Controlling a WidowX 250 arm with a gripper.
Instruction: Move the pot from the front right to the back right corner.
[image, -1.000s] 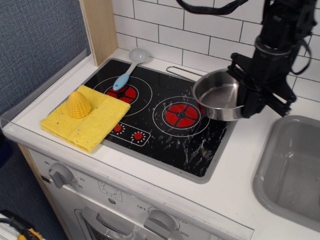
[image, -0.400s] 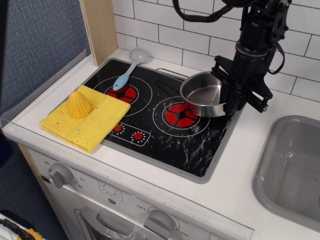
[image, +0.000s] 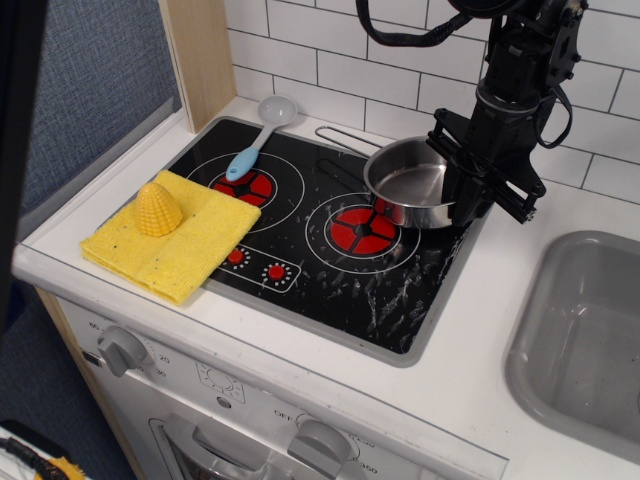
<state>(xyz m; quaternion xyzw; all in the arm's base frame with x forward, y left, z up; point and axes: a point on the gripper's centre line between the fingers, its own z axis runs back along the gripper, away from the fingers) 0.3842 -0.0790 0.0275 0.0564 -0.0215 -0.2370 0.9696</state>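
The shiny steel pot (image: 412, 185) sits low over the back right part of the black cooktop (image: 390, 290), near its back right corner (image: 462, 178). Its thin wire handle (image: 345, 140) points back-left. My black gripper (image: 462, 190) comes down from the upper right and is shut on the pot's right rim. The pot looks nearly level and touches or almost touches the glass just behind the right red burner ring (image: 363, 230). The fingertips are partly hidden by the pot wall.
A yellow cloth (image: 175, 240) with a yellow corn toy (image: 158, 208) lies at the front left. A spoon with a blue handle (image: 255, 140) lies at the back left. The grey sink basin (image: 590, 335) is on the right. A tiled wall stands behind.
The gripper carried the pot left and toward the back, then lowered it and levelled it from a tilt. It now rests lower near the back right corner.
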